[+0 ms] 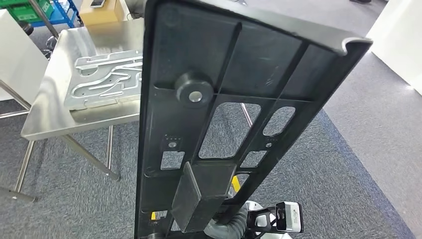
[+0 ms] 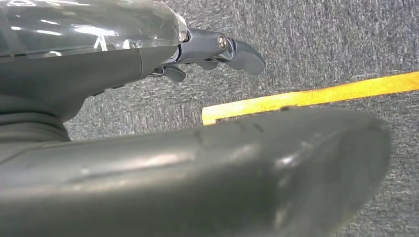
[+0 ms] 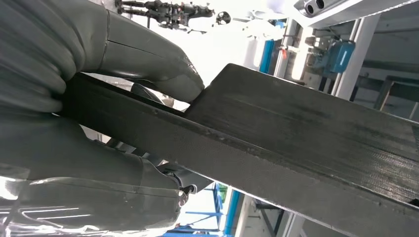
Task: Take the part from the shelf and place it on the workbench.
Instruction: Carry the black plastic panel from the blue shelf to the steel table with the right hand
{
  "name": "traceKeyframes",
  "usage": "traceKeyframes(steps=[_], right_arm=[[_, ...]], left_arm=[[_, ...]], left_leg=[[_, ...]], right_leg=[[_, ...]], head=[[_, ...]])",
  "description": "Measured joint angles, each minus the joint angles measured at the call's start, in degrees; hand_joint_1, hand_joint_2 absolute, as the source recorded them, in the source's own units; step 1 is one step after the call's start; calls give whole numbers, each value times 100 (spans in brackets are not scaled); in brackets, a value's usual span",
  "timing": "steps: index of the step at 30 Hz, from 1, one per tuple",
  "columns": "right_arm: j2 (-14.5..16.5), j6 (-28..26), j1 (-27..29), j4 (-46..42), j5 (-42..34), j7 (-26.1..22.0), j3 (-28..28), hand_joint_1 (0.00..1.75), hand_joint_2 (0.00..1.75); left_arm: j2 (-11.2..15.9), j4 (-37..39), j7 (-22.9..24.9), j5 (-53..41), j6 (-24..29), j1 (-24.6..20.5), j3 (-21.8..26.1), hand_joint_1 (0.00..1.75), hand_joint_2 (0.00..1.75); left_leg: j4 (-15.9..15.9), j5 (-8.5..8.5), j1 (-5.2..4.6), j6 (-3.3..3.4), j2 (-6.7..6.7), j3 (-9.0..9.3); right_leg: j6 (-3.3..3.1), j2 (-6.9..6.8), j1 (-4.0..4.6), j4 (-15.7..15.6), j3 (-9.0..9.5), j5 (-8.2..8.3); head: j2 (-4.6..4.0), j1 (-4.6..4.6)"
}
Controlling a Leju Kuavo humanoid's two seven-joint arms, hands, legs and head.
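A long black plastic part (image 1: 239,74) with ribs and cut-outs stands tilted close in front of my head view. My right hand (image 3: 123,54) grips its lower end, the thumb on one face and the fingers (image 3: 99,197) on the other face of the part (image 3: 306,133). In the head view the part hides most of that hand, leaving its grey wrist cover (image 1: 226,226) at the bottom. The steel workbench (image 1: 50,114) stands at the left beyond the part. My left hand (image 2: 148,59) hangs over the carpet, fingers (image 2: 242,54) apart from the thumb, holding nothing.
A silver stamped metal plate (image 1: 104,79) lies on the workbench. Behind it are a cardboard box (image 1: 102,12), a blue rack (image 1: 64,12) and green bins (image 1: 30,10). White panels stand at the far right (image 1: 398,35) and left (image 1: 15,55). Yellow tape (image 2: 316,96) crosses the grey carpet.
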Motion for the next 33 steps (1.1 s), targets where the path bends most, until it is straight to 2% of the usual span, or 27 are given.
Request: traceKeyframes(steps=[1, 2, 3, 5, 6, 7, 9, 10, 11, 12, 13, 15, 16, 17, 18, 19, 20, 21, 22, 24, 26, 27, 28, 30, 31, 32, 33], right_arm=[[0, 0, 2, 0, 0, 0, 0, 175, 175], [1, 0, 3, 0, 0, 0, 0, 175, 175], [4, 0, 3, 0, 0, 1, 0, 175, 175], [12, 0, 8, 8, 2, 1, 1, 175, 175], [17, 0, 14, 15, 4, 1, 2, 175, 175], [22, -1, 23, 22, 6, 1, 3, 175, 175], [34, -5, 26, 26, 3, -1, 4, 175, 175], [37, -10, 21, 26, 2, -1, 4, 175, 175], [39, -26, 13, 27, 9, -1, 4, 175, 175], [39, -58, 9, 30, 29, 0, 4, 175, 175], [36, -114, 9, 41, 64, 1, 4, 175, 175], [29, -254, 12, 79, 132, -1, 3, 175, 175], [27, -308, 13, 106, 157, -1, 2, 175, 175], [26, -339, 14, 131, 169, -1, 2, 175, 175], [23, -357, 17, 155, 180, 0, 2, 175, 175], [20, -370, 22, 177, 188, 1, 2, 175, 175], [15, -385, 30, 200, 191, 1, 1, 175, 175], [9, -402, 42, 223, 191, 1, 0, 175, 175], [3, -418, 51, 243, 184, 0, -2, 175, 175], [-2, -439, 43, 280, 148, 0, -6, 175, 175], [-6, -429, 16, 299, 110, -1, -10, 175, 175], [-10, -419, 11, 300, 100, -1, -10, 175, 175], [-18, -413, 11, 300, 97, -1, -11, 175, 175], [-33, -428, 16, 302, 101, 0, -12, 175, 175], [-39, -454, 20, 303, 110, 1, -14, 175, 175], [-42, -490, 22, 306, 124, 3, -15, 175, 175], [-43, -537, 24, 311, 144, 7, -17, 175, 175]], left_arm=[[0, 0, 1, 0, 1, 15, -1, 0, 0], [0, 0, 1, 0, 1, 25, -1, 0, 0], [1, 0, 1, 0, 2, 35, -2, 0, 0], [23, 4, 1, 0, 7, 70, -3, 0, 0], [34, 5, 1, 0, 13, 94, -5, 0, 0], [46, 7, 0, 0, 19, 110, -6, 0, 0], [45, 6, -2, 0, 27, 101, -13, 0, 0], [42, 5, -6, 0, 28, 82, -21, 0, 0], [38, 5, -9, 0, 30, 63, -34, 0, 0], [34, 4, -12, 0, 32, 51, -48, 0, 0], [32, 4, -15, 0, 36, 47, -59, 0, 0], [31, 4, -16, 0, 42, 48, -67, 0, 0], [28, 4, -17, 0, 43, 50, -67, 0, 0], [27, 4, -18, 0, 43, 51, -67, 0, 0], [25, 4, -19, 0, 43, 50, -67, 0, 0], [21, 4, -20, 0, 43, 57, -67, 0, 0], [18, 4, -20, 0, 43, 53, -67, 0, 0], [15, 4, -20, 0, 43, 48, -67, 0, 0], [11, 4, -20, 0, 44, 48, -67, 0, 0], [10, 4, -20, 0, 45, 42, -67, 0, 0], [3, 3, -23, 0, 45, 35, -67, 0, 0], [-1, 3, -25, 0, 45, 19, -66, 0, 0], [-5, 2, -26, 0, 45, 2, -66, 0, 0], [-7, 2, -31, 0, 45, -13, -63, 0, 0], [-7, 2, -37, 0, 45, -3, -61, 0, 0], [-7, 2, -45, 0, 45, 13, -57, 0, 0], [-7, 2, -55, 0, 46, 27, -51, 0, 0]], left_leg=[[-37, -172, -9, 21, 0, -160], [-203, -208, -25, 59, 0, -259], [-485, -38, -52, 119, 0, -309], [-1140, 829, -145, 277, -13, -338], [-1360, 1214, -188, 332, -31, -311], [-1487, 1450, -220, 366, -50, -273], [-1584, 1441, -215, 382, -75, -109], [-1654, 1423, -198, 397, -78, -7], [-1718, 1405, -179, 411, -82, 102], [-1773, 1384, -161, 417, -90, 210], [-1809, 1334, -156, 425, -100, 293], [-1834, 1203, -144, 425, -144, 447], [-1835, 1128, -139, 421, -182, 534], [-1835, 1051, -135, 413, -231, 630], [-1833, 970, -132, 400, -283, 734], [-1832, 889, -126, 383, -333, 811], [-1804, 812, -124, 357, -386, 877], [-1781, 746, -120, 323, -437, 896], [-1762, 700, -109, 285, -478, 901], [-1732, 662, -95, 214, -511, 906], [-1572, 601, -94, 162, -329, 868], [-1363, 515, -91, 132, -214, 759], [-1046, 406, -84, 95, -107, 572], [-371, 199, -58, 42, -47, 94], [-211, 209, -47, 30, -38, -77], [-252, 336, -41, 31, -29, -148], [-499, 582, -37, 41, -18, -116]], right_leg=[[-3, 13, 11, -12, 106, -78], [-3, 21, 25, -21, 218, -159], [-4, 22, 40, -31, 335, -246], [8, 36, 63, -54, 533, -414], [27, 52, 70, -79, 615, -494], [52, 70, 73, -89, 691, -535], [119, 81, 82, -18, 775, -493], [149, 72, 83, 162, 725, -391], [178, 61, 82, 433, 577, -298], [204, 50, 77, 761, 356, -276], [222, 42, 65, 1077, 106, -358], [258, 34, 40, 1398, -328, -806], [272, 32, 27, 1376, -465, -999], [285, 32, 16, 1230, -544, -1040], [296, 44, 8, 971, -576, -882], [304, 101, -1, 645, -585, -497], [291, 181, 2, 359, -595, -78], [264, 244, 9, 165, -602, 268], [221, 285, 24, 72, -613, 484], [110, 223, 51, 37, -573, 487], [20, 133, 44, -34, -450, 432], [-9, 84, 35, -62, -382, 403], [-28, 32, 35, -75, -328, 365], [-34, -59, 38, -79, -245, 278], [-29, -90, 38, -78, -196, 232], [-22, -111, 37, -77, -137, 185], [-12, -125, 36, -77, -71, 139]], head=[[0, 1], [0, 1], [0, 1], [0, 1], [0, 2], [0, 2], [0, 1], [0, 0], [0, -1], [0, 0], [0, 1], [0, 1], [0, 1], [0, 1], [0, 1], [0, 2], [0, 1], [0, 2], [0, 5], [0, 10], [0, 10], [0, 10], [0, 10], [0, 10], [0, 10], [0, 10], [0, 10]])
